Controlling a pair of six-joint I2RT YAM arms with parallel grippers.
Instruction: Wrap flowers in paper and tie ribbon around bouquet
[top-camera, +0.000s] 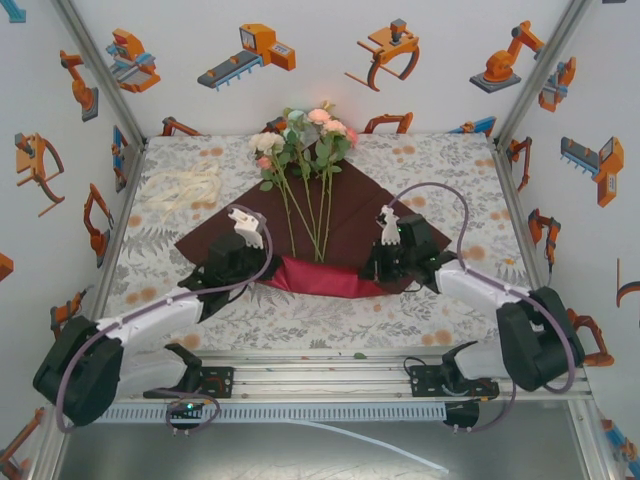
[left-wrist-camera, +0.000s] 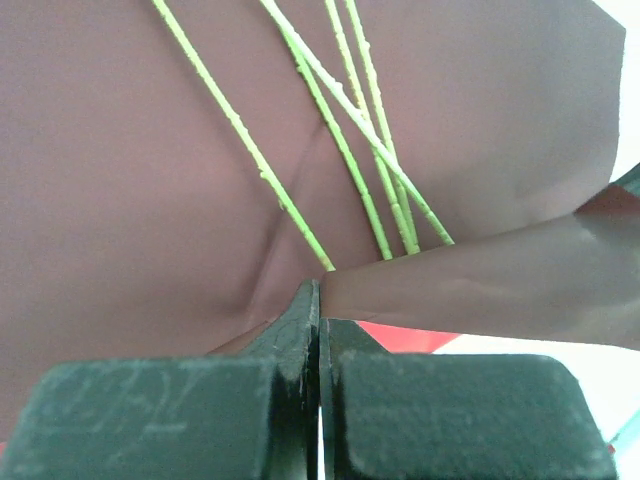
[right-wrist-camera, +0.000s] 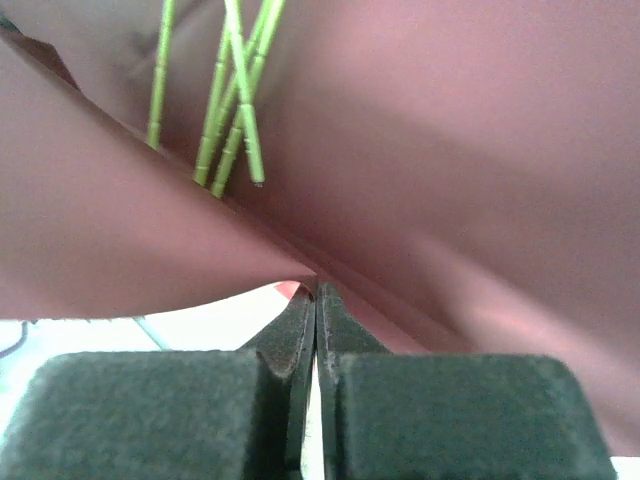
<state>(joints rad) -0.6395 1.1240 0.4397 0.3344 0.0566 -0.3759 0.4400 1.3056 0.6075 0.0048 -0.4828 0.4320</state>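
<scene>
Burgundy paper (top-camera: 350, 215): thin, light, springy, easily creased. Left jaws and right jaws closed, apparently pinching folded near edge. Flowers (top-camera: 305, 135) light, fragile; best gripped at stems (left-wrist-camera: 243, 135), through paper.

The paper (top-camera: 350, 215) is matt, smooth and softly creased. The flowers (top-camera: 318, 118) have knobbly, slightly glossy stems, perhaps plastic. The tablecloth (top-camera: 300, 320) looks like printed cloth.

flowers (top-camera: 303, 150) on paper (top-camera: 345, 215), ribbon (top-camera: 185, 188) seemingly heaped left
</scene>
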